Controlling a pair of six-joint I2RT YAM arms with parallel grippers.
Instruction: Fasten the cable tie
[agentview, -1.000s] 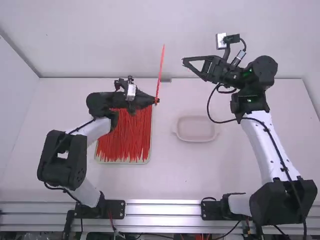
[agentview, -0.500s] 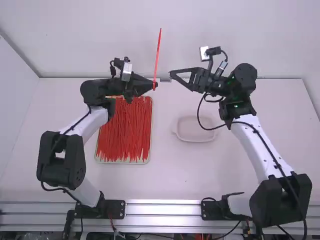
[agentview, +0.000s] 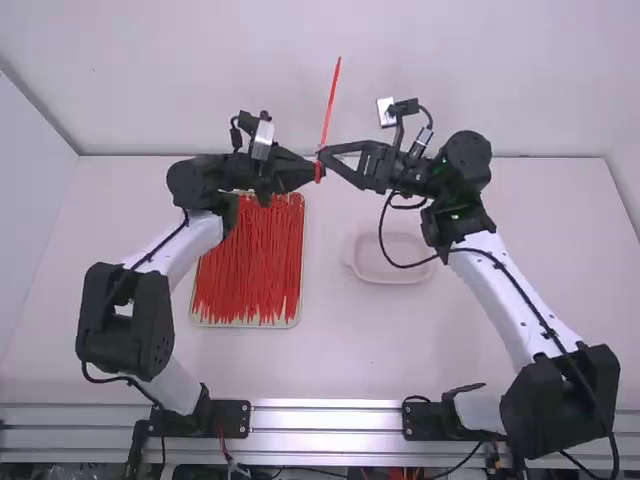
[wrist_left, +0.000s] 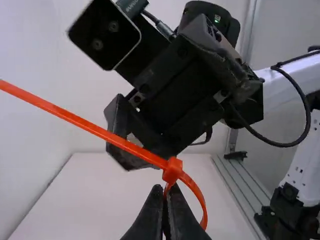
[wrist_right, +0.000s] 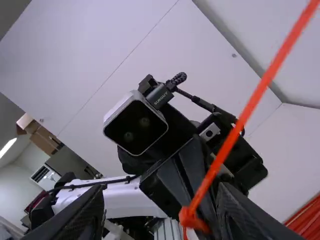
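- My left end effector (agentview: 308, 173) is clenched on the cable tie (agentview: 328, 105). It pinches the tie right at the head, which sits just above my fingertips (wrist_left: 161, 196) in the left wrist view.
- I hold the tie up in the air, well above the bench (agentview: 380, 340) and between my two arms. I think this gives the other arm free access to it from the opposite side.
- The strap already passes through the head. A small loop (wrist_left: 200, 205) curls off beside my closed fingers, and the long tail rises steeply upward and away.
- Gripping at the head, I judge, keeps the lock steady, so a pull on the tail would tighten the loop and not drag the whole tie along.
- My right end effector (agentview: 325, 160) is released. Its fingers (wrist_right: 82, 217) are spread wide to either side of the tail, just beside the head, and are not touching it as far as I can tell.
- My next step would be to close the right fingers on the tail and draw it through. The risk is grasping too near the head and leaving little strap to pull.
- The tray (agentview: 245, 325) of spare red ties lies below my left arm, and a small white dish (agentview: 352, 262) sits near my right arm.
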